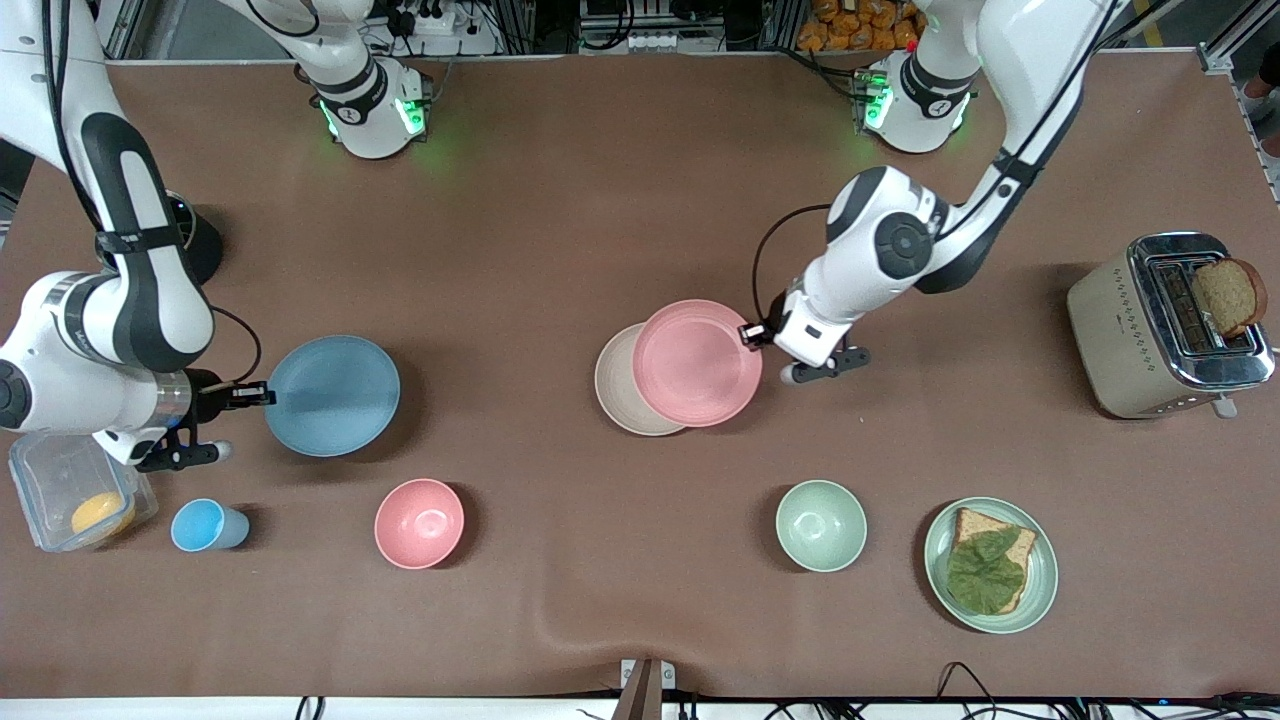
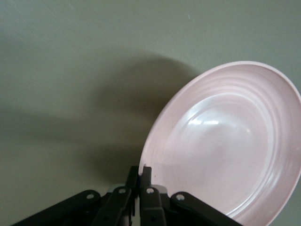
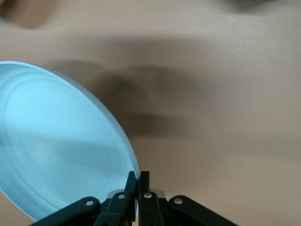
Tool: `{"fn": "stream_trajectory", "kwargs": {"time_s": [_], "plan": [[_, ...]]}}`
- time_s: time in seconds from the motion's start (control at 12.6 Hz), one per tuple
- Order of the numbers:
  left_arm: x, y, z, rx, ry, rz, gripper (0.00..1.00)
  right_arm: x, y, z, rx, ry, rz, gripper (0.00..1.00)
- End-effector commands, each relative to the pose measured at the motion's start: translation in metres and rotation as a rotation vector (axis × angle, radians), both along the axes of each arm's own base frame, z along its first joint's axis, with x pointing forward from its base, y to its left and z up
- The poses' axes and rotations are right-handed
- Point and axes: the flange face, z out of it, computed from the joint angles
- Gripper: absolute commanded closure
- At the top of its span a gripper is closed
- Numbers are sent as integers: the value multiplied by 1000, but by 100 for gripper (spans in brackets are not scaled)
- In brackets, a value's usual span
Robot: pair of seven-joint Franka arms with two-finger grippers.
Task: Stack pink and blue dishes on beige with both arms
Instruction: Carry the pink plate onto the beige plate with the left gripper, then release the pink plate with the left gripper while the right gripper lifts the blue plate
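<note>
**A:** Look at the left tool (image 1: 752,334), clamped on the rim of the pink plate (image 1: 697,362), at about three o'clock on the plate in the front view. The plate sits over the beige plate (image 1: 622,385), offset toward the left arm's end, so only a crescent of beige shows.

**B:** In the left wrist view the fingers (image 2: 145,181) pinch that thin edge with the pink plate (image 2: 225,146) tilted. Whether its other edge touches the beige one, I can't tell.

**A:** And the right tool (image 1: 262,395)?

**B:** Closed on the blue plate (image 1: 332,395), rim grip at about nine o'clock. That plate is well apart from the stack, toward the right arm's end of the table. The right wrist view shows the fingers (image 3: 139,184) nipping the edge of the blue plate (image 3: 56,150), which is also tilted.

**A:** How will they handle?

**B:** I'd judge them light and stiff, so an edge pinch carries them without sagging. The matte finish helps, but a thin rim held at one point wants to pivot and droop. The rim is the only place to grab a flat plate.

**A:** Fragile?

**B:** Looks like plastic, so probably forgiving. Centring matters more.
</note>
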Motion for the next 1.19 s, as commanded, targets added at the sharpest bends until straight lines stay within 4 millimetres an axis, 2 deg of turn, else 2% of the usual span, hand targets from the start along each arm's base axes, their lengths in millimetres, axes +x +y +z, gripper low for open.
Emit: {"fn": "stream_trajectory", "kwargs": {"time_s": [0.0, 0.24, 0.4, 0.56, 0.87, 1.03, 1.11], "plan": [[-6, -21, -22, 33, -18, 2, 100, 3, 16, 15, 62, 26, -20, 100], [-10, -29, -45, 37, -42, 9, 100, 3, 39, 18, 98, 46, -34, 100], [-9, -39, -48, 31, -43, 15, 100, 5, 55, 22, 96, 61, -48, 100], [-5, -48, -51, 16, -36, 27, 100, 8, 81, 28, 77, 71, -73, 100], [-3, -57, -65, 64, -53, 40, 100, 9, 150, 36, 112, 87, -128, 100], [-2, -57, -66, 64, -50, 48, 100, 8, 171, 35, 95, 92, -150, 100], [0, -57, -64, 60, -47, 73, 61, 8, 183, 36, 88, 89, -161, 100]]}}
